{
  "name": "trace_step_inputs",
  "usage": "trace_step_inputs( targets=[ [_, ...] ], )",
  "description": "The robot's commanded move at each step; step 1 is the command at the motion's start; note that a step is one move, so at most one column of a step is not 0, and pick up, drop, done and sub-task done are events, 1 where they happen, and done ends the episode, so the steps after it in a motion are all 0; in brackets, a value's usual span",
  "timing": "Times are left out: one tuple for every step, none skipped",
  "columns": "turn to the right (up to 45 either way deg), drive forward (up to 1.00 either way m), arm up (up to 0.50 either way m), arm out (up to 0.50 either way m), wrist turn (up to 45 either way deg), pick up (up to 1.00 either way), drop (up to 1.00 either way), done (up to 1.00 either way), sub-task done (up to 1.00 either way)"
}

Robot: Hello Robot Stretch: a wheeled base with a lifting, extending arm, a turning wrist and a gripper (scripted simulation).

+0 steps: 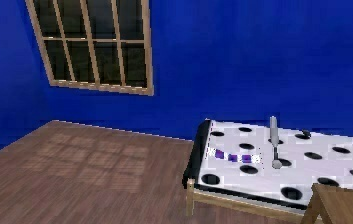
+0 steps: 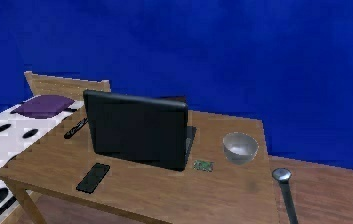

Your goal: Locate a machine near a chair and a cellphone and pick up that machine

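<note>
Laptop (image 2: 139, 130), likely the machine sought, stands open on the desk (image 2: 154, 192), chair (image 2: 59, 79) far left, cellphone (image 2: 93, 177) near-left beside it; fingers' state cannot be told

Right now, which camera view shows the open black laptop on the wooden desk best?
The arm side view: the open black laptop stands whole on the wooden desk. The forward view faces a spotted bed and window.

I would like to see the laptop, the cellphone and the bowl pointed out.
laptop (image 2: 139, 130), arm side view, middle of the dark lid's back.
cellphone (image 2: 93, 177), arm side view, middle of its dark face.
bowl (image 2: 240, 155), arm side view, its pale outer wall.
</note>
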Motion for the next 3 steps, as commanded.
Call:
trace_step_inputs(
  targets=[
    [0.0,0.0,0.5,0.0,0.0,0.0,0.0,0.0,0.0],
    [0.0,0.0,0.34,0.0,0.0,0.0,0.0,0.0,0.0],
    [0.0,0.0,0.0,0.3,0.0,0.0,0.0,0.0,0.0]
  ],
)
